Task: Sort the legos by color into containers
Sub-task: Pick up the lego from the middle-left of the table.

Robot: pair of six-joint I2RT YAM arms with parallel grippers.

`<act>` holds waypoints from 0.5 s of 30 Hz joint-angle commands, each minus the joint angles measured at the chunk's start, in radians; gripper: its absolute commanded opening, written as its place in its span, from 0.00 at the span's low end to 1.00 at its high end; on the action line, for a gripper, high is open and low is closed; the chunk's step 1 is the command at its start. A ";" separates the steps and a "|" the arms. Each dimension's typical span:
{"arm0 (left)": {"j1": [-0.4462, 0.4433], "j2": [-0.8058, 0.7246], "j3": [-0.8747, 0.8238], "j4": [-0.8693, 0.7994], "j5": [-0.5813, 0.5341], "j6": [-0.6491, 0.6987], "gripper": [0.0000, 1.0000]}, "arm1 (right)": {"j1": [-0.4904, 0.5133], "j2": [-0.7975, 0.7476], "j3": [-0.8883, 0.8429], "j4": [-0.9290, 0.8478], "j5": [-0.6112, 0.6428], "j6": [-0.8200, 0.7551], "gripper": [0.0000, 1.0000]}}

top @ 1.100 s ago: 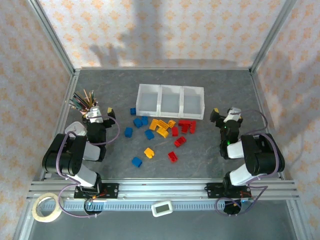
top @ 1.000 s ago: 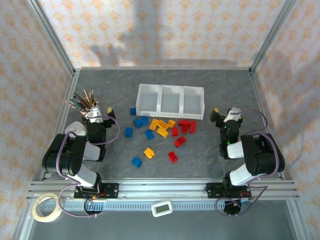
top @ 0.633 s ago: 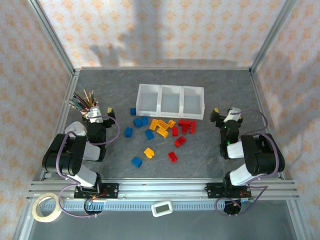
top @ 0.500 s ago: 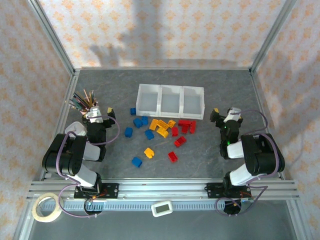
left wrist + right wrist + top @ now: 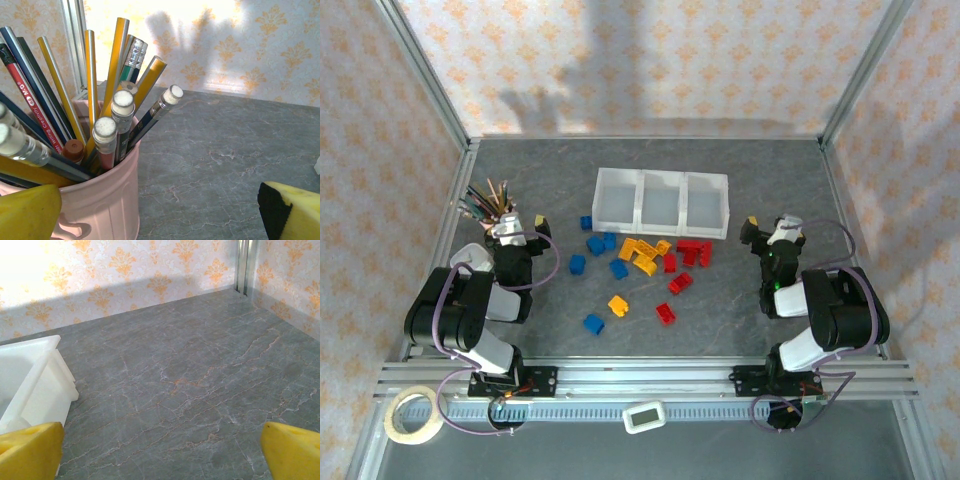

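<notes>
Legos (image 5: 638, 258) lie loose on the table (image 5: 740, 170), on the near side of the tray (image 5: 661, 175); its 3 compartments look bare, so sorting not yet begun by my read. Rough spread runs L-R, parallel to the tray's near wall: blue bricks (image 5: 596, 243) to the left, yellow-orange bricks (image 5: 642, 253) mid, red bricks (image 5: 691, 251) to the right. A few strays sit nearer the arm bases: 1 blue, 1 yellow, 2 red. Single brick axes too small to tell.

Left gripper (image 5: 515, 226) parks at the left edge, jaws spread wide, nothing held. The blue group lies to its right, so the left arm is the nearer one for blue. Right gripper (image 5: 772, 228) parks at the right edge, likewise wide apart w/ nothing between the pads. Red bricks lie to its left, nearer that arm. Both wrists face the far wall, not the pile, so either must swing inward and tip down 1st.

Pink cup (image 5: 107, 200) of pencils stands just beside the left gripper (image 5: 159, 212), on its far-left side, away from the pile. Tray corner (image 5: 42, 372) shows to the left of the right gripper (image 5: 161, 450); otherwise bare table ahead. Between each gripper and the bricks nothing stands in the way.
</notes>
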 commanded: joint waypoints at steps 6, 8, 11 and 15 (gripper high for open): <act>0.002 -0.027 0.006 0.013 -0.039 -0.011 1.00 | -0.002 -0.041 0.050 -0.053 -0.039 -0.027 1.00; 0.001 -0.076 -0.001 -0.015 -0.049 -0.014 1.00 | -0.002 -0.081 0.070 -0.121 -0.041 -0.028 1.00; 0.001 -0.166 0.005 -0.101 -0.053 -0.015 1.00 | -0.002 -0.163 0.067 -0.174 -0.022 -0.018 1.00; 0.001 -0.324 0.010 -0.238 -0.072 -0.066 1.00 | -0.001 -0.299 0.103 -0.330 0.001 0.027 1.00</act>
